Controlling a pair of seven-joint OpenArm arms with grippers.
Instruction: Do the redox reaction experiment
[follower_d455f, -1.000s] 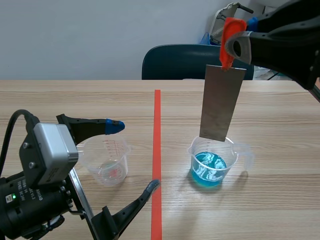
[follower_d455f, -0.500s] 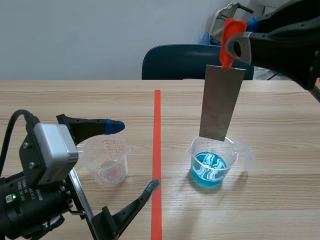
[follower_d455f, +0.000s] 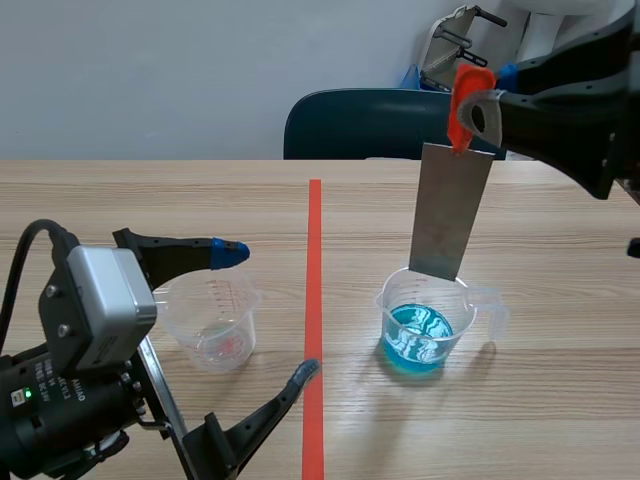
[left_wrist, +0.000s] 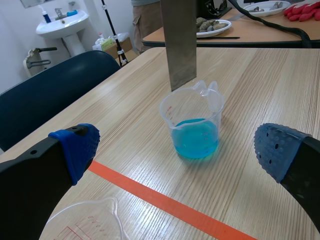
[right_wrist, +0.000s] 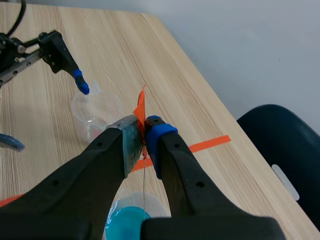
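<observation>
- The metal strip (follower_d455f: 452, 210) hangs upright over the cup of blue liquid (follower_d455f: 425, 325). Its lower edge is about level with the cup's rim and, as far as the left wrist view shows, is not in the liquid.
- The right gripper (right_wrist: 143, 140) holds the strip from above. Its fingers are closed tight on the strip's top end, where an orange tab (follower_d455f: 465, 95) sticks out between them.
- Judged from this, picking up the strip and bringing it to the cup are done. Dipping it into the blue liquid is what remains, and the strip looks plain grey, with no sign of a reaction on it.
- The strip leans a little, so its lower corner could catch the rim or the spout on the way down. The cup is light and nothing steadies it.
- The left gripper (follower_d455f: 268, 312) sits low at its own side with its fingers spread wide and nothing between them.
- An empty cup (follower_d455f: 215, 320) with red markings stands just by the left gripper's far finger, well apart from the blue one.
- A red tape line (follower_d455f: 314, 300) runs along the table (follower_d455f: 560, 400) between the two cups.
- A dark blue chair (follower_d455f: 370, 125) stands behind the table's far edge.
- Nothing lies between the strip and the liquid.
</observation>
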